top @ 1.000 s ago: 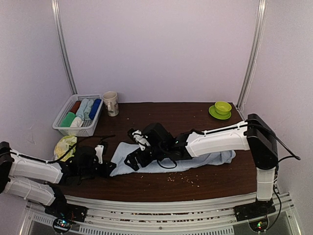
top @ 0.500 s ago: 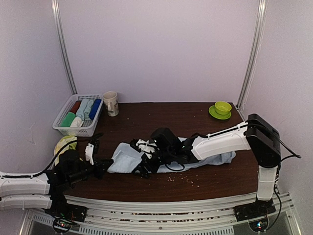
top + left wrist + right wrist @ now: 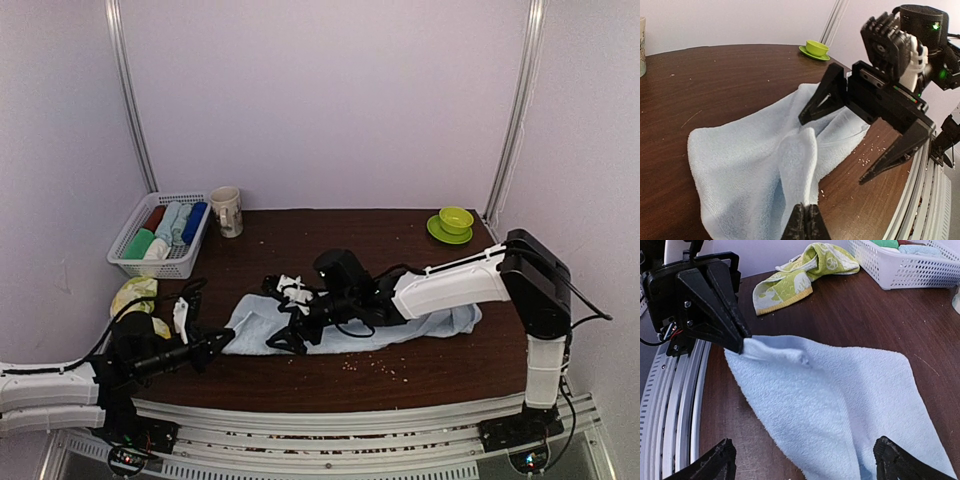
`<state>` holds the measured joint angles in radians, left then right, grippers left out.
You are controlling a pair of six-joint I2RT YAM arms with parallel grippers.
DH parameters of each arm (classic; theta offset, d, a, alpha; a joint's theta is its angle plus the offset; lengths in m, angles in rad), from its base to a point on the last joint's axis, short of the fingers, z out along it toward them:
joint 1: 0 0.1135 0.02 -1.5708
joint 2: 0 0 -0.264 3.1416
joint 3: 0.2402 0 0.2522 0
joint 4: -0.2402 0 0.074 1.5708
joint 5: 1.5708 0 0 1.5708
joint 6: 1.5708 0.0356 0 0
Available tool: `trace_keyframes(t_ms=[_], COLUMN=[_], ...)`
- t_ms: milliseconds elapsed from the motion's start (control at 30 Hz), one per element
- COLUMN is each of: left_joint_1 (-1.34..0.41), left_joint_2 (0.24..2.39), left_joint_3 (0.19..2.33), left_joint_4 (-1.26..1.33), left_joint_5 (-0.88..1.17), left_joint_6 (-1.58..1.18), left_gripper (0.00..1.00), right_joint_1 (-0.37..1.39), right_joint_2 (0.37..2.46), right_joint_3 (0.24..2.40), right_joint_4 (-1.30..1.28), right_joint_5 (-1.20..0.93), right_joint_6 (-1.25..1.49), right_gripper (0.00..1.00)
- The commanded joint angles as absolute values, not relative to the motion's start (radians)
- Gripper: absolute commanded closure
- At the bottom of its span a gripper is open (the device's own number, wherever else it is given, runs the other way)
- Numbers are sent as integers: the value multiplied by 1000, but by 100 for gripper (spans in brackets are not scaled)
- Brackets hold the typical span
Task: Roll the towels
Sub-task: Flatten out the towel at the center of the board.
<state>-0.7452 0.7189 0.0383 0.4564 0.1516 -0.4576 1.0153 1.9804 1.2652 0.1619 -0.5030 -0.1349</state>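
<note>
Left wrist view has the left gripper (image 3: 804, 222) nearest, its jaws pinched together on a raised fold at the left end of the pale blue towel (image 3: 740, 155), which lies unrolled and rumpled across the near middle of the brown table (image 3: 330, 235). Just beyond, the right gripper (image 3: 832, 150) hangs over the same towel with its fingers spread wide and holding nothing. Farther left, the yellow-green towel (image 3: 132, 293) sits crumpled at the table's edge, then the white basket (image 3: 165, 265) of rolled cloths, a mug (image 3: 226, 211) beside it, and a green cup (image 3: 456, 218) at the far right corner.
</note>
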Motion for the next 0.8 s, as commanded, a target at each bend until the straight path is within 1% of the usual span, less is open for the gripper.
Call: trace_keyframes(t_ms=[0, 233, 367, 400, 433, 500, 633, 667, 700, 733, 767], left_joint_1=[-743, -745, -744, -747, -746, -746, -747, -748, -748, -748, -749], left_joint_2=[711, 704, 706, 706, 704, 701, 694, 693, 690, 690, 687], left_joint_3=[25, 18, 18, 17, 16, 17, 18, 17, 18, 18, 18], left_joint_4=[536, 540, 541, 546, 549, 547, 538, 535, 532, 527, 525], left_joint_5=[194, 210, 218, 221, 223, 222, 212, 208, 204, 200, 197], left_joint_6=[-430, -426, -428, -428, -428, -428, -429, -429, -430, -430, -430], left_gripper=[100, 100, 100, 100, 100, 100, 100, 100, 100, 100, 100], right_joint_1=[989, 962, 954, 953, 953, 950, 943, 939, 936, 934, 934], right_joint_2=[2055, 2142, 2201, 2219, 2228, 2233, 2211, 2206, 2202, 2200, 2199], right_joint_3=[1352, 1405, 1448, 1471, 1485, 1486, 1431, 1421, 1416, 1413, 1410], right_joint_4=[183, 254, 221, 188, 166, 164, 266, 283, 289, 289, 287], right_joint_5=[-569, -673, -752, -773, -790, -814, -851, -854, -858, -860, -862], right_joint_6=[-199, -212, -232, -243, -257, -259, -208, -199, -196, -191, -189], right_gripper=[5, 9, 20, 26, 31, 36, 53, 58, 67, 78, 87])
